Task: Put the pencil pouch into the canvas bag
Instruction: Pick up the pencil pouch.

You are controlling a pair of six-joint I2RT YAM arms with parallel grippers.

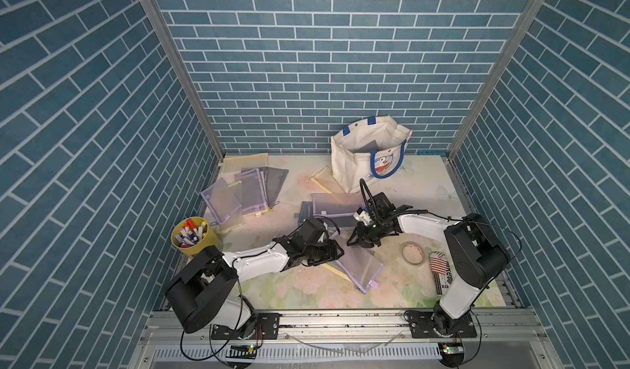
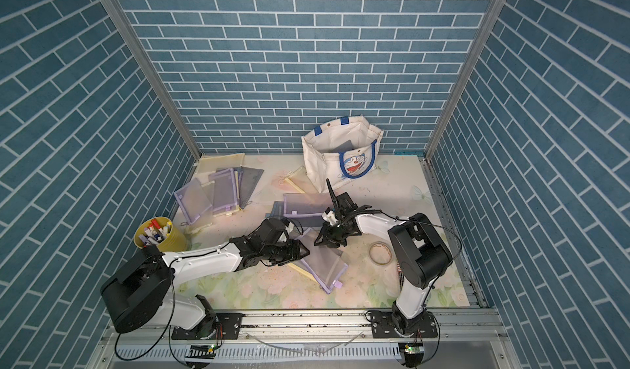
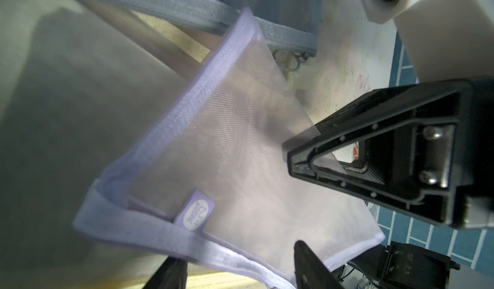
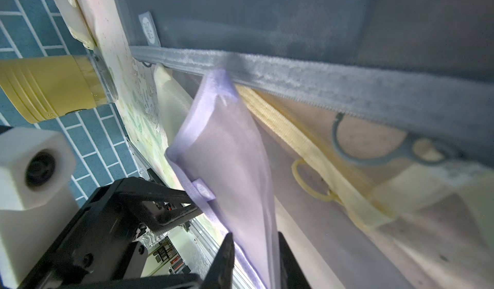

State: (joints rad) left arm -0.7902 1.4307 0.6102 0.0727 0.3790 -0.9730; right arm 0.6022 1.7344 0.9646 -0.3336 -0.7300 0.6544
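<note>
- In both top views the tips of the left pincer [image 1: 338,250] and the right pincer [image 1: 353,242] sat hidden under their own black wrists, so the grip could not be read from above.
- The purple mesh pencil pouch [image 1: 361,269] lay near the middle of the bench [image 1: 426,186]. Its left corner was covered by the left pincer, and a yellow pouch [image 1: 329,268] beneath it showed only as a strip.
- The canvas bag [image 1: 353,169] stood open at the back, just right of centre, well apart from the pencil pouch. A grey thing [image 1: 367,146] inside it was cut off by the bag's wall.
- A striped item [image 1: 439,265] at the near right was partly behind the right arm.
- Both wrist views were partly blurred close up.
- In the right wrist view the right pincer [image 4: 256,258] was narrow. Its jaws were closed on an edge of the pencil pouch [image 4: 235,172], which stood up off the bench.
- In the left wrist view the left pincer [image 3: 238,266] stood fairly wide. The zip edge of the pencil pouch [image 3: 240,154] lay between its jaws with no clear pinch, and one of the right pincer's fingers [image 3: 387,167] met the mesh at the opposite edge.
</note>
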